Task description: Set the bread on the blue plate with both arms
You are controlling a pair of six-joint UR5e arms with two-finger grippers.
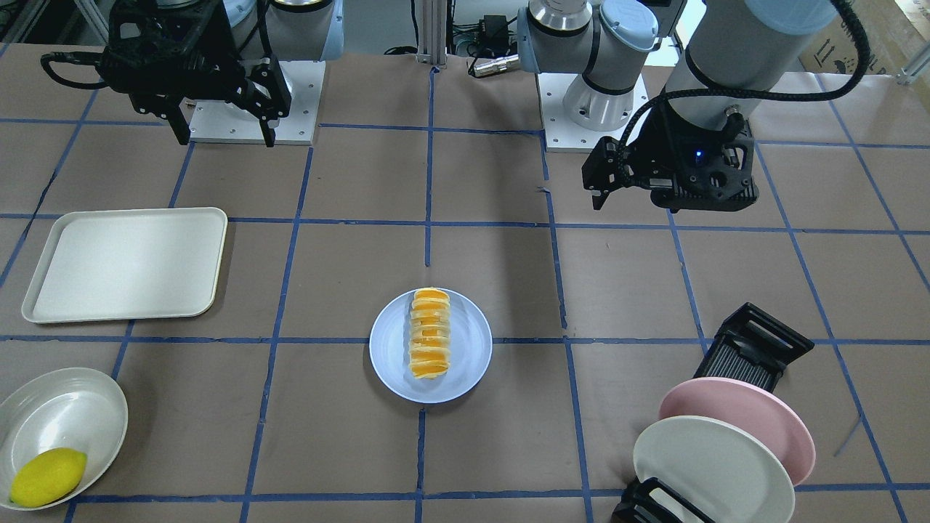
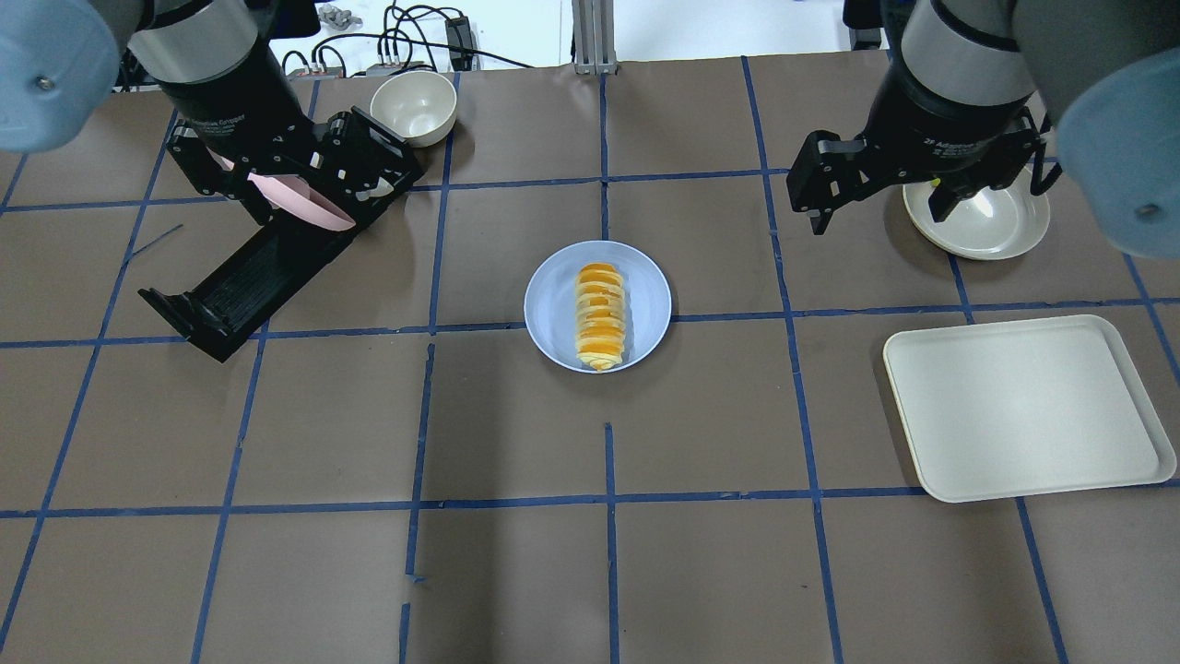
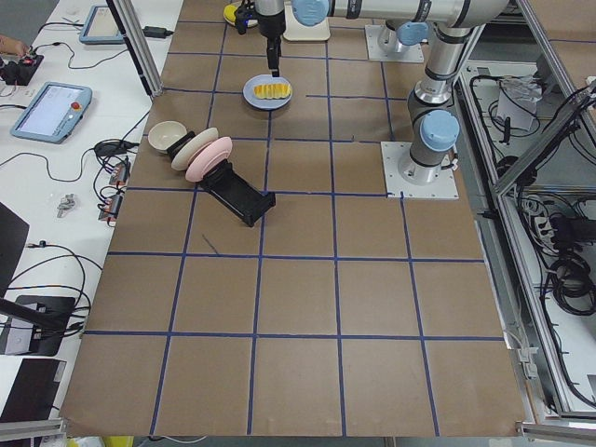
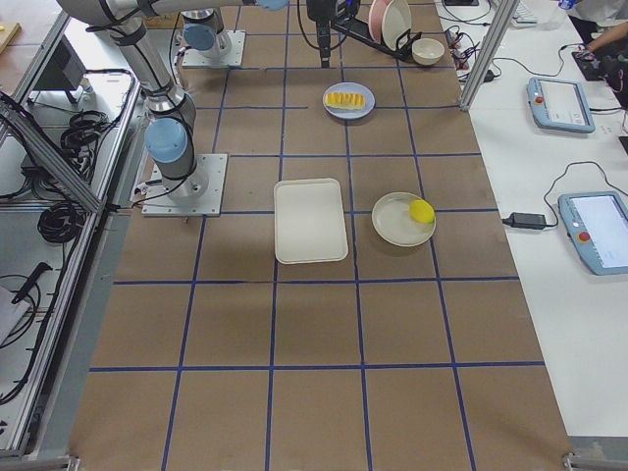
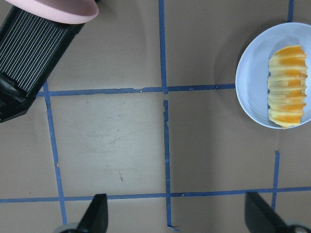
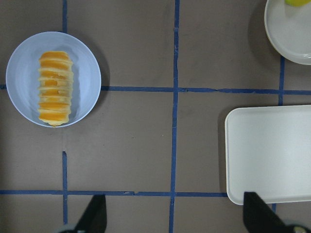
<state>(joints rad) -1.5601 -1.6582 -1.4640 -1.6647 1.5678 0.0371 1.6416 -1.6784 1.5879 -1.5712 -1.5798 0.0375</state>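
Observation:
The bread (image 1: pixel 429 333), a roll striped orange and cream, lies lengthwise on the blue plate (image 1: pixel 468 363) in the middle of the table. Both also show in the overhead view, the bread (image 2: pixel 600 314) on the blue plate (image 2: pixel 553 300). My left gripper (image 1: pixel 607 192) hangs open and empty above the table, well back from the plate on the robot's side. In its wrist view (image 5: pixel 177 216) the bread (image 5: pixel 288 85) is at the upper right. My right gripper (image 1: pixel 225 138) is also open and empty, raised near its base. In its wrist view (image 6: pixel 175 216) the bread (image 6: pixel 55 87) is at the upper left.
A cream tray (image 1: pixel 123 265) lies on my right side, with a cream bowl (image 1: pixel 65 407) holding a yellow lemon (image 1: pixel 47 476) beyond it. On my left a black rack (image 1: pixel 755 345) holds a pink plate (image 1: pixel 755 410) and a cream-white plate (image 1: pixel 705 465). A small bowl (image 2: pixel 412 106) stands behind.

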